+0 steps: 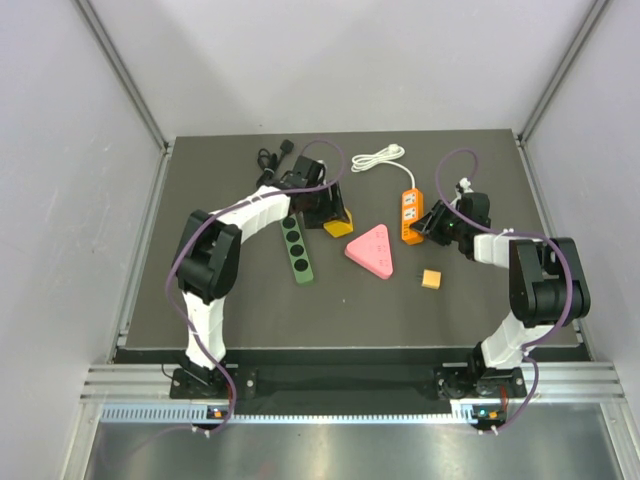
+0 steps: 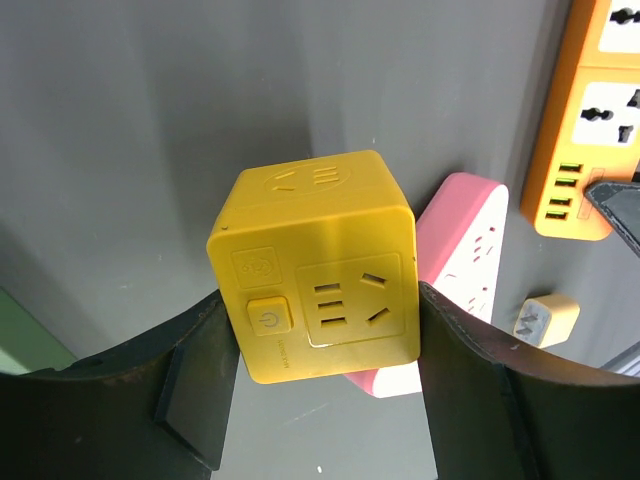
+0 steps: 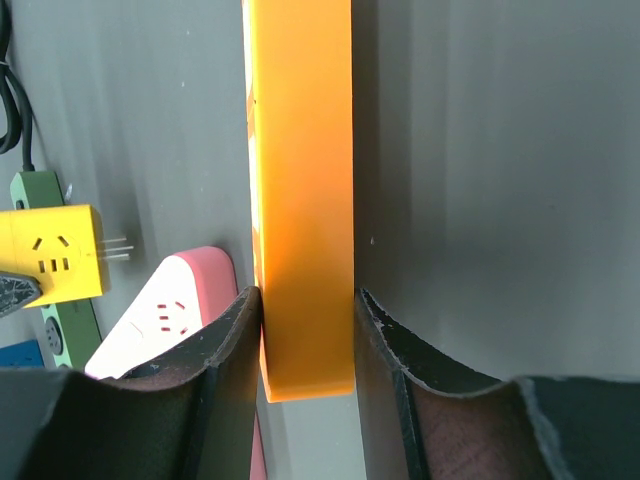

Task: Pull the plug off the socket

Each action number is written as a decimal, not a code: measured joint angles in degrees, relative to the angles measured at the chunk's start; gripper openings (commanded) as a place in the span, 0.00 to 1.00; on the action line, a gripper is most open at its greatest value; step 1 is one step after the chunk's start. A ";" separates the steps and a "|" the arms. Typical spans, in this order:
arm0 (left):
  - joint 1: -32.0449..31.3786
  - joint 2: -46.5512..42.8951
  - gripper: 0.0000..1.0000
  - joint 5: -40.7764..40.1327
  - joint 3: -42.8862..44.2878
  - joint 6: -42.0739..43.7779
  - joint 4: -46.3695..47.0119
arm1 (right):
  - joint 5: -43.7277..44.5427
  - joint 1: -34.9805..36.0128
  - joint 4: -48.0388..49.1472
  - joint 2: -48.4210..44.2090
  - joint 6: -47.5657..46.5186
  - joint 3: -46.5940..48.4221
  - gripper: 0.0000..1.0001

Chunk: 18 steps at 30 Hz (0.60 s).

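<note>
The yellow cube plug was pinched in the left gripper, bare prongs aimed at the orange power strip, well apart, which the right gripper clamped by its long sides, pink triangular socket near the gap, so looked unplugged already tbh.

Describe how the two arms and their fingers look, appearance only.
The left arm and right arm share one build: white links joined by bulky black joints, with a purple cable looping along each. The fingers are black, broad and curved, with matte, slightly rough inner faces.
</note>
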 measured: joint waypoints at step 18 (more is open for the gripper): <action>0.31 4.55 0.59 -3.50 7.43 2.47 -2.97 | -0.09 0.00 0.00 0.00 -0.46 0.00 0.00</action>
